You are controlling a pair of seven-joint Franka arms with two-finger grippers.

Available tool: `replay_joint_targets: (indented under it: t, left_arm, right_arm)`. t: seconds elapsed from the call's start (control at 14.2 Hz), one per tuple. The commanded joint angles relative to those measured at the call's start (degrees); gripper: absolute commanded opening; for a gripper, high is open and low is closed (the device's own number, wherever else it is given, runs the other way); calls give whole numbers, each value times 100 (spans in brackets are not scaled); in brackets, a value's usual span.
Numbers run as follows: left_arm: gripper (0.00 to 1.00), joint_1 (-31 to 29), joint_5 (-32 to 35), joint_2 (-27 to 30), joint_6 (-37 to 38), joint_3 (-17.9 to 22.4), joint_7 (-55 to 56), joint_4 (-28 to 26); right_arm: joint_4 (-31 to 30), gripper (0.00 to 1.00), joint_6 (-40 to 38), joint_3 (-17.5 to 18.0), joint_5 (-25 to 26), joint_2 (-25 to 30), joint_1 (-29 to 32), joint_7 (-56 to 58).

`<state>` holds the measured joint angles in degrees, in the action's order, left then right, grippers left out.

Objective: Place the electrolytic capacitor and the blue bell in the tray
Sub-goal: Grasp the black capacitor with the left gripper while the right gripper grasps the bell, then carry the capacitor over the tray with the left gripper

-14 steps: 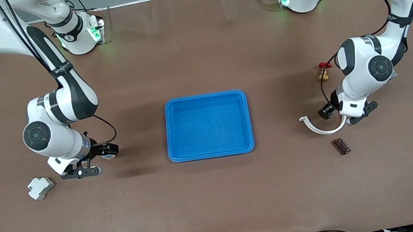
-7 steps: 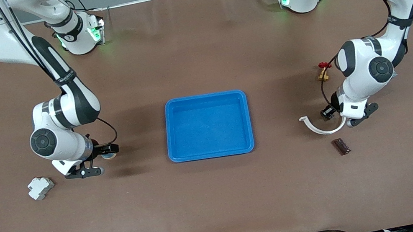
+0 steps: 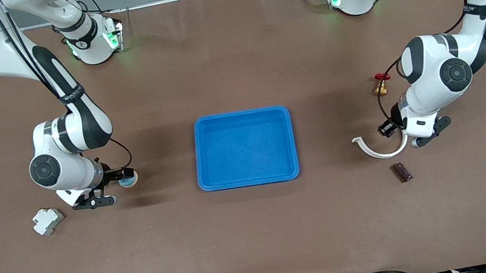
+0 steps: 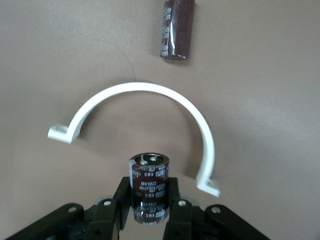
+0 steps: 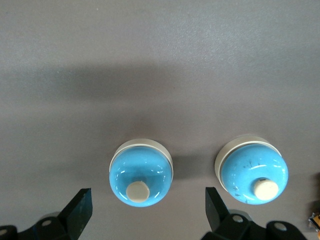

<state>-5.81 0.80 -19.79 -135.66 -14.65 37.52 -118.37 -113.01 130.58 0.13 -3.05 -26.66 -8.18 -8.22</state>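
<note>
The electrolytic capacitor (image 4: pixel 149 186), a dark brown can with white print, stands upright between the fingers of my left gripper (image 4: pixel 149 197), which is shut on it. In the front view the left gripper (image 3: pixel 387 129) is beside a white curved clip, toward the left arm's end of the table. My right gripper (image 5: pixel 148 202) is open just above a blue bell (image 5: pixel 140 177) with a cream button; its fingertips straddle the bell without touching. In the front view the right gripper (image 3: pixel 119 179) partly covers the bell (image 3: pixel 129 179). The blue tray (image 3: pixel 251 181) lies empty mid-table.
A second blue bell (image 5: pixel 251 176) sits beside the first. The white curved clip (image 3: pixel 377 148) and a dark brown cylinder (image 3: pixel 402 172) lie near my left gripper. A brass valve with a red handle (image 3: pixel 380 84) and a white block (image 3: pixel 47 220) are also on the table.
My left gripper has shut on the capacitor and the left arm has risen a little. The right arm has shifted slightly, and the bell shows more in the front view.
</note>
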Motion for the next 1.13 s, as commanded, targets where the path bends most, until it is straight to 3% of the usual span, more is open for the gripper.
replay_joint_targets:
  t: [0.0,0.28,0.64,1.06]
  left_arm:
    - [0,27,-27,54,469,-265,605,314]
    - [0,369,-27,10,707,-661,1650,657]
    - [0,1248,-27,-332,708,-662,3110,1149]
    - [0,1881,-1,-623,708,-644,4061,1396]
  right_arm:
    - [-89,100,46,40,6,82,1,4]
    - [-89,100,38,49,-12,29,1,-13]
    - [-45,100,90,49,-20,-120,1,-13]
    - [209,100,81,49,-29,-375,-26,-4]
